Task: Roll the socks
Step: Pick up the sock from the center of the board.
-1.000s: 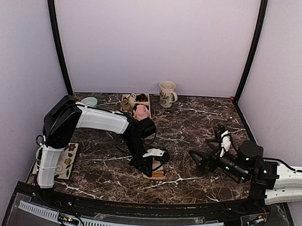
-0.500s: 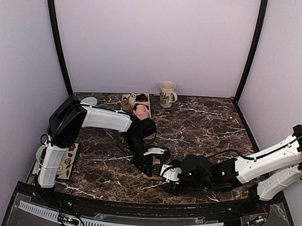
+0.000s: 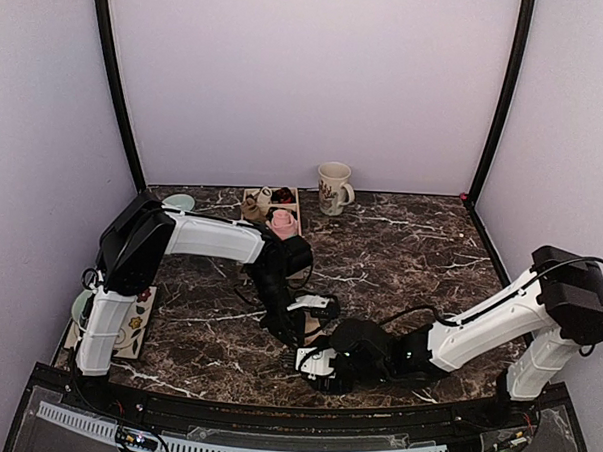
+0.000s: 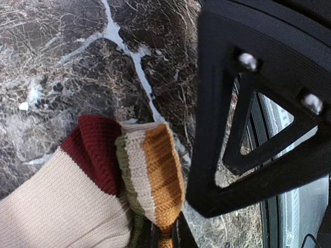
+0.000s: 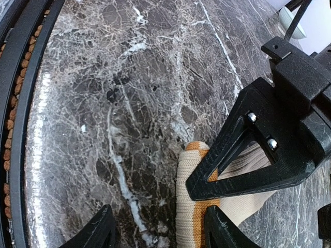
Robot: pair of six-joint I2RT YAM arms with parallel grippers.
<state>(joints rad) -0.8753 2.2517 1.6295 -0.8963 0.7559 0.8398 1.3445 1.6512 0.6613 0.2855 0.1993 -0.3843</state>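
The socks lie on the marble near the front middle. In the left wrist view a beige sock (image 4: 57, 201) with a maroon cuff lies beside a striped one (image 4: 152, 175) banded orange, cream and green. My left gripper (image 4: 166, 236) (image 3: 302, 324) is shut, pinching the orange band. My right gripper (image 5: 160, 230) (image 3: 313, 363) is open and low over the table, reaching in from the right. The folded sock edge (image 5: 187, 206) lies between its jaws, close to the right finger (image 5: 223, 227). The two grippers nearly touch.
At the back stand a mug (image 3: 333, 187) and a wooden box (image 3: 253, 197) with a pink bundle (image 3: 281, 223) in its front part. A teal bowl (image 3: 178, 202) sits back left and a floral card (image 3: 137, 319) at the left. The table's front rail (image 5: 20, 103) is close.
My right arm has swung from the right side across to the socks and lowered beside the left gripper, its jaws narrowing. The left gripper has stayed shut in place.
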